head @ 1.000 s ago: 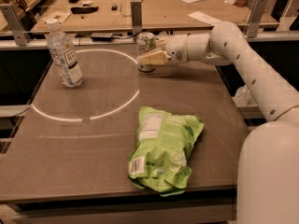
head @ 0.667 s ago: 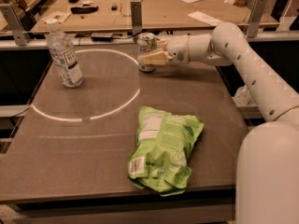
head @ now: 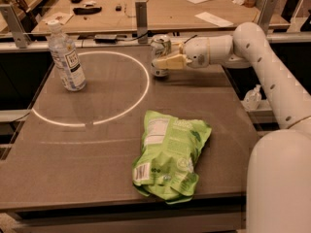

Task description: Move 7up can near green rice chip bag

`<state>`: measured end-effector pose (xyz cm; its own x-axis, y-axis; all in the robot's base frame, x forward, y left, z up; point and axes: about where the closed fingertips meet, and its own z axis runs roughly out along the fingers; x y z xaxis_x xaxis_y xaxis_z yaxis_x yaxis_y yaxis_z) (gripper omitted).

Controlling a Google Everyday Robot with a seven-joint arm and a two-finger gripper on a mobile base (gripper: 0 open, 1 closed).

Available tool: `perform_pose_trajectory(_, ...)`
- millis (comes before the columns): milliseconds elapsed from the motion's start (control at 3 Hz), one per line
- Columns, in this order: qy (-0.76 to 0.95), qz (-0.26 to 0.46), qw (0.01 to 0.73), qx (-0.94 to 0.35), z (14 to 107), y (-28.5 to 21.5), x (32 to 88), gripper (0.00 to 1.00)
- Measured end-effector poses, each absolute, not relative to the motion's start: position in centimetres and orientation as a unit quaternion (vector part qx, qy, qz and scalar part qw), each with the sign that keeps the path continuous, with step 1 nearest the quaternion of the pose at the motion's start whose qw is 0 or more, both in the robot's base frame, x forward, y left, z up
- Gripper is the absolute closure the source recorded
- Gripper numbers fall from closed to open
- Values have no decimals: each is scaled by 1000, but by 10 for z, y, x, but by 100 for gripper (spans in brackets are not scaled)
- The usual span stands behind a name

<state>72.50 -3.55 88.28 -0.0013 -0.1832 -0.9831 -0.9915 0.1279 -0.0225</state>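
Note:
The 7up can [head: 160, 46], silver with a silver top, stands upright at the back middle of the table, just right of the white circle. My gripper [head: 166, 62] reaches in from the right and is shut on the can's side; the cream fingers [head: 171, 61] cover its lower front. I cannot tell whether the can's base touches the table. The green rice chip bag [head: 170, 161], lime green with a white label, lies flat near the front edge, well in front of the can and apart from it.
A clear plastic water bottle [head: 66, 57] stands at the left inside a white taped circle [head: 141, 98]. The grey table [head: 73, 169] has metal rails at the back. My white arm [head: 272, 76] spans the right side. A wooden bench with papers lies behind.
The can, held in my gripper, has shifted slightly to the right and up from where it was. The bag and bottle have not moved.

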Motion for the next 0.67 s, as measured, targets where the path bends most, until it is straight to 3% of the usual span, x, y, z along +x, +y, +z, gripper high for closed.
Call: perform_pose_trajectory(667, 596, 408, 465, -512, 897, -96, 671, 100)
